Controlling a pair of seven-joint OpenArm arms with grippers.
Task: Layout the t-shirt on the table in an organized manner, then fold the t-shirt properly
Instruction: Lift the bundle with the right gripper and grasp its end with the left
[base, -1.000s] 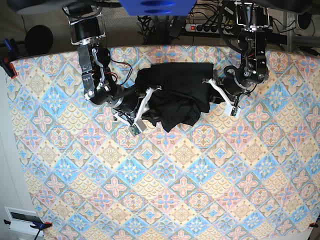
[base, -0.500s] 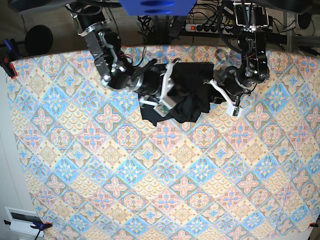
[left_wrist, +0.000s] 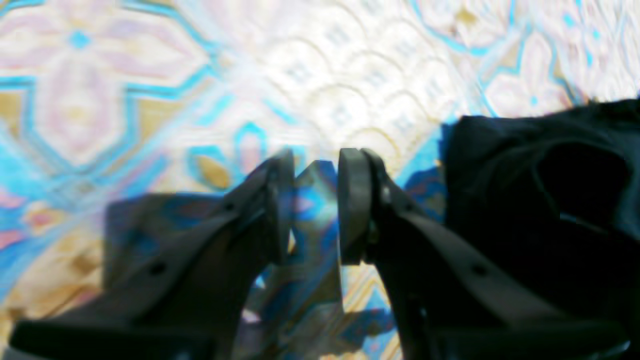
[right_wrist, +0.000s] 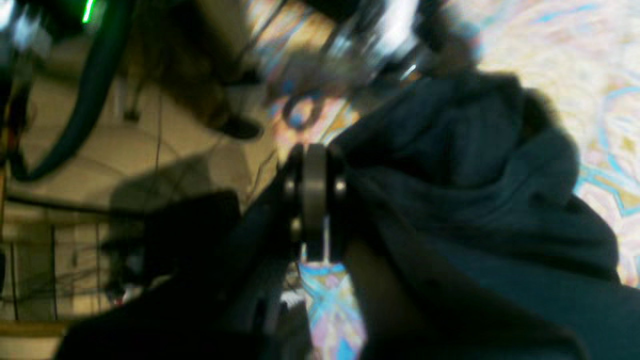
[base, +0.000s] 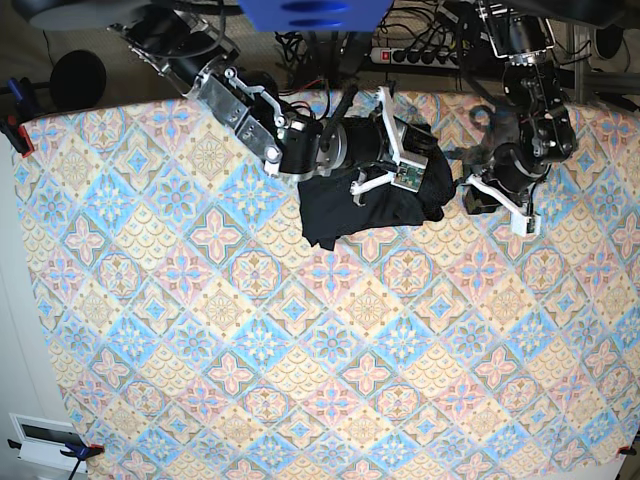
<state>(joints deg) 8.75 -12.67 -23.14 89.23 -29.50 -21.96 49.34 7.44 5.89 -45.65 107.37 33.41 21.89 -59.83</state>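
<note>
The black t-shirt (base: 375, 205) lies bunched in a heap at the far middle of the patterned table (base: 300, 350). My right gripper (base: 420, 160) reaches across from the left and hovers over the heap's right part. In the right wrist view its pads (right_wrist: 315, 195) are pressed together, and dark fabric (right_wrist: 475, 210) hangs from them to the right. My left gripper (base: 468, 190) sits just right of the heap. Its fingers (left_wrist: 352, 200) stand apart with only tablecloth (left_wrist: 325, 75) between them, and the t-shirt (left_wrist: 540, 210) is beside them on the right.
A power strip (base: 410, 55) and loose cables lie behind the table's far edge. A red clamp (base: 15, 130) grips the cloth at the left edge. A white box (base: 45, 435) sits off the near-left corner.
My right arm has swung from the heap's left side across to its right, dragging the shirt's left part over with it. The left gripper has backed off to the right.
</note>
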